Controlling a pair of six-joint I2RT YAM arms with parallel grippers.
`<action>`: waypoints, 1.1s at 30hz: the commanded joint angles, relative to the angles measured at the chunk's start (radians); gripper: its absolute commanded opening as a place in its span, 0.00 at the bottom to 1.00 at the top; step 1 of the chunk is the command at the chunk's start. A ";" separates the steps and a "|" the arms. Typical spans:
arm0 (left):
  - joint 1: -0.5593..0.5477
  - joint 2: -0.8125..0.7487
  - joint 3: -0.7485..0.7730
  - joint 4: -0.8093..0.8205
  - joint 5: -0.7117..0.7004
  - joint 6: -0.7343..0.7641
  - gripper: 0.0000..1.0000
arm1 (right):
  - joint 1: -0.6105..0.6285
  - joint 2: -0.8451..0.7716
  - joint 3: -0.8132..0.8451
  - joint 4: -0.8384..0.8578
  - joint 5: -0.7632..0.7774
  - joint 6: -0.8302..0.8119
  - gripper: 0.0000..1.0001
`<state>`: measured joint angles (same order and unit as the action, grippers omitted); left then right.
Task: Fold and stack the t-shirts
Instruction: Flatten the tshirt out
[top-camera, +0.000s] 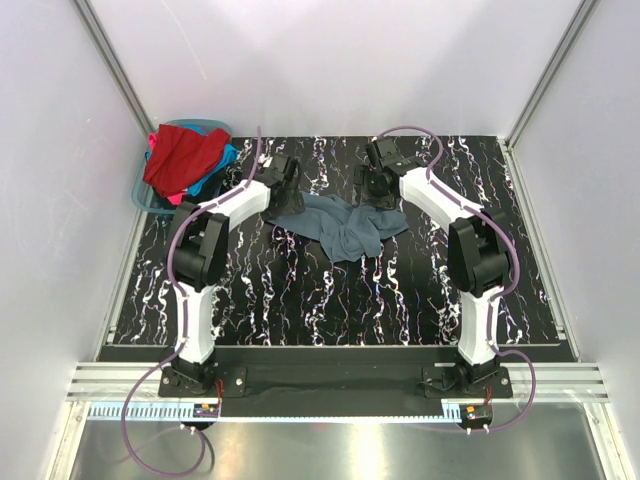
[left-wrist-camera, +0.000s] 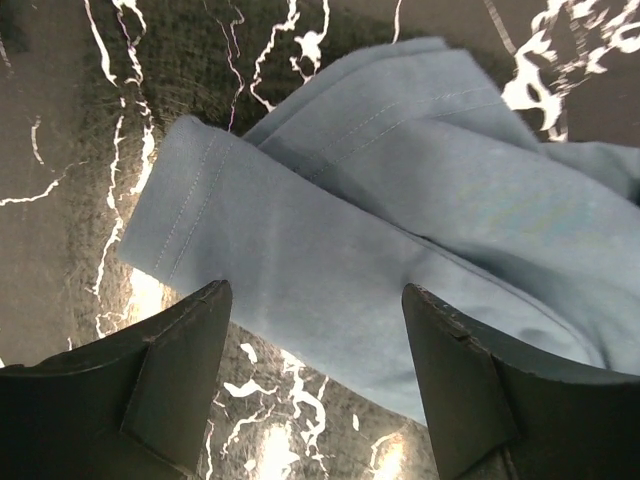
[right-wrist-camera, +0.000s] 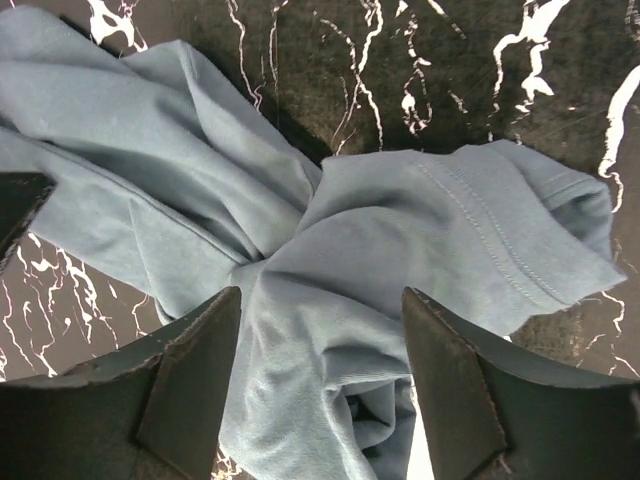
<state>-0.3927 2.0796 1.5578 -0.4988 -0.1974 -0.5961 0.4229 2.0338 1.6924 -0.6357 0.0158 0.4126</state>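
**A:** How far along is the folding?

**B:** Barely begun, I'd say. The grey-blue t-shirt (top-camera: 342, 228) lies crumpled in the upper middle of the desk (top-camera: 300, 300), with no clean fold in it. The red t-shirt (top-camera: 183, 160) and a bright blue t-shirt (top-camera: 225, 158) are heaped in the basket (top-camera: 142, 197) at the upper left. There is no stack anywhere.

**A:** So nearly everything is left. How are the arms posed?

**B:** Both reach up the frame and bend inward over the grey-blue t-shirt. The left end effector (left-wrist-camera: 315, 335) is at its left edge with its fingers spread and nothing between them. A stitched hem lies just ahead of it.

**A:** And the right?

**B:** The right end effector (right-wrist-camera: 320, 345) is spread too, above the bunched cloth at the shirt's upper right. I cannot tell whether its fingers touch the fabric.
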 joint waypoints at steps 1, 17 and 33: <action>0.003 0.025 0.041 0.031 -0.027 0.030 0.74 | 0.016 0.017 0.024 -0.009 -0.013 -0.026 0.72; 0.017 -0.044 -0.057 0.091 -0.049 0.022 0.00 | 0.020 -0.010 0.076 -0.056 0.062 -0.032 0.15; 0.043 -0.405 -0.177 0.111 -0.016 0.156 0.24 | 0.020 -0.254 0.089 -0.088 0.190 -0.106 0.02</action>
<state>-0.3492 1.6695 1.3758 -0.4232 -0.2584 -0.4908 0.4332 1.8458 1.8359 -0.7242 0.1646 0.3305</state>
